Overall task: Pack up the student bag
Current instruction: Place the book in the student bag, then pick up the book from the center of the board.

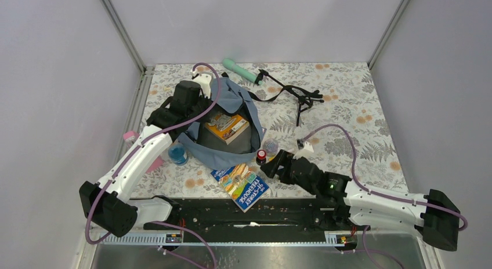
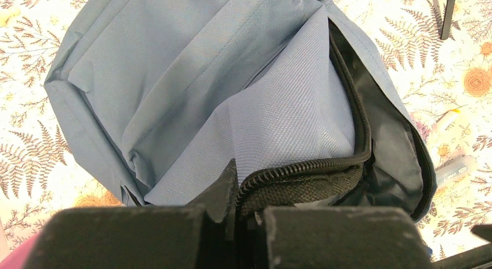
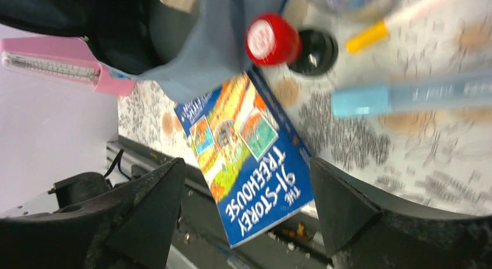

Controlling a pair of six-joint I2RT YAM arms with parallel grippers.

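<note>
Top external | student bag (image 1: pixel 229 95): one | orange book (image 1: pixel 227 126): one | blue book (image 1: pixel 242 186): one

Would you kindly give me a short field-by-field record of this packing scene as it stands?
student bag: main compartment unzipped and gaping
inside bag: orange book
left gripper: shut on the bag's zipper edge
right gripper: open, holding nothing, facing the blue book
blue book: lying flat outside the bag
red-capped bottle: just outside the bag's opening
</note>
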